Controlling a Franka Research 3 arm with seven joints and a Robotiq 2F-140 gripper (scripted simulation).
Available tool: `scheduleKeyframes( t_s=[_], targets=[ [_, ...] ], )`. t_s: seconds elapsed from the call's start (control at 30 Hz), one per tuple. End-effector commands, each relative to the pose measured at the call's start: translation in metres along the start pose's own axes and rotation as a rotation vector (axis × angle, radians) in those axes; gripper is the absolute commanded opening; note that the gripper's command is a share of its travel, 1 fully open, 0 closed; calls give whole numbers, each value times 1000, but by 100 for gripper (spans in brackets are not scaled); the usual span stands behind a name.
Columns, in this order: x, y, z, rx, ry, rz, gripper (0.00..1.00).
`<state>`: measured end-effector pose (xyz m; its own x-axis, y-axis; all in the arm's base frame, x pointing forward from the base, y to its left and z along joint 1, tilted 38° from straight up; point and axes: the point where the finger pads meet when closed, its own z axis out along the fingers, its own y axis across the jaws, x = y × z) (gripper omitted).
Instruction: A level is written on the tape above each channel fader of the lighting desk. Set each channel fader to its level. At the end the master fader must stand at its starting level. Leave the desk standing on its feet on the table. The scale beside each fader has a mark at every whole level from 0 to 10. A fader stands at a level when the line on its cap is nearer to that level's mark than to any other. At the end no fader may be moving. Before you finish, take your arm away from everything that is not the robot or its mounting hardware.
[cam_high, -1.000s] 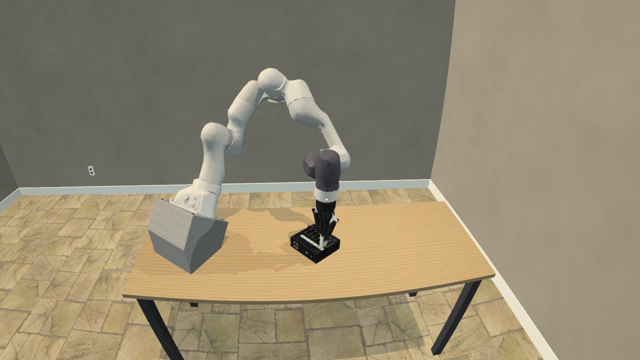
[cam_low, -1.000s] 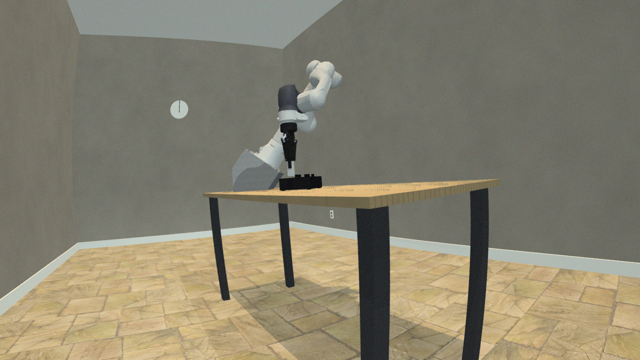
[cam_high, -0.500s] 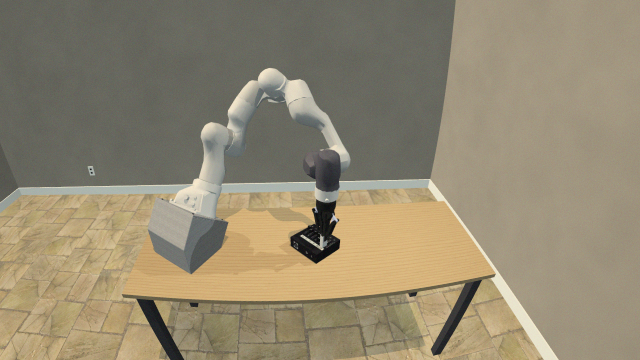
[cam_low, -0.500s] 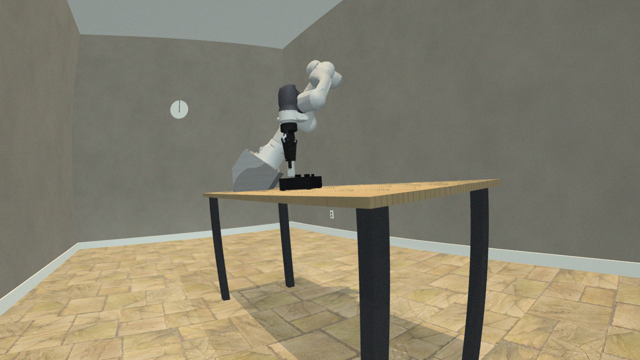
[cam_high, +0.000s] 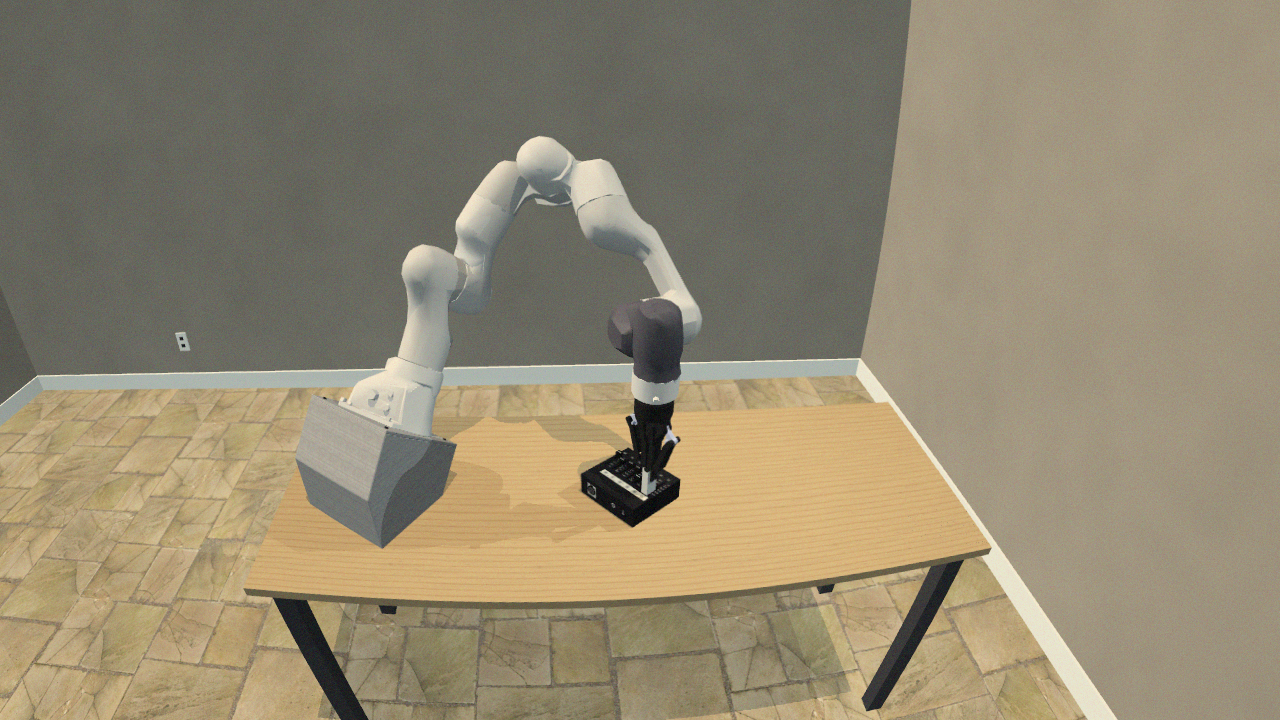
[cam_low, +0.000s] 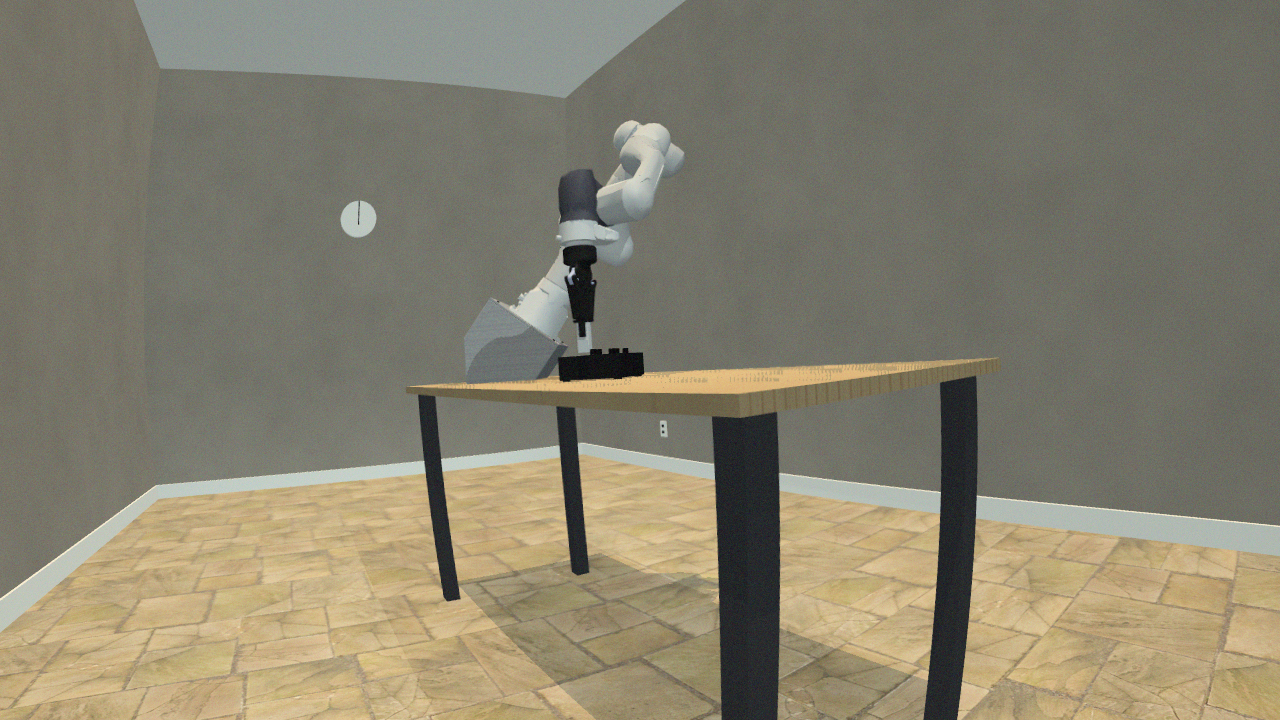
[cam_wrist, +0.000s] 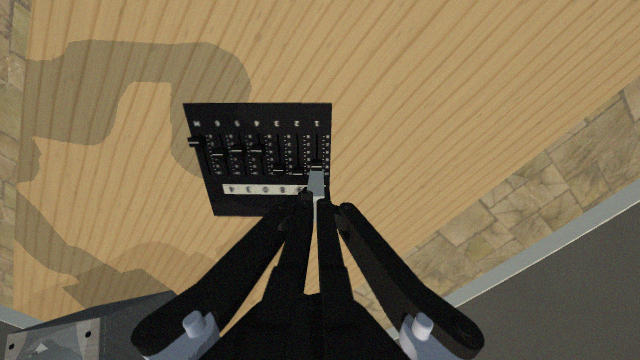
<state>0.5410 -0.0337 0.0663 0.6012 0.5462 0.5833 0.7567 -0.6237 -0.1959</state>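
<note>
Black box-shaped lighting desk (cam_wrist: 220, 200) sits flat on the light wooden table (cam_wrist: 450, 75), faders running left to right: master fader (cam_wrist: 193, 142) at far left, caps stepping toward me across to the rightmost channel fader (cam_wrist: 316, 163). My black two-finger gripper (cam_wrist: 315, 192) is shut tight on nothing, its pale fingertips touching that rightmost cap. White tape strip (cam_wrist: 250, 189) lies below the faders, its right end hidden by my fingers.

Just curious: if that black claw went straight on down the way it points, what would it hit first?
Most likely the black lighting desk: the shut gripper points down at its rightmost fader cap, seemingly already touching it.
</note>
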Motion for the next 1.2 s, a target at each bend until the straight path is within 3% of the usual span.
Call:
scheduleKeyframes(
  t_s=[0.0, 1.17],
  targets=[
    [5, 1, 0, -3, 0, 1, 0],
    [11, 1, 0, -3, 0, 1, 0]
  ],
)
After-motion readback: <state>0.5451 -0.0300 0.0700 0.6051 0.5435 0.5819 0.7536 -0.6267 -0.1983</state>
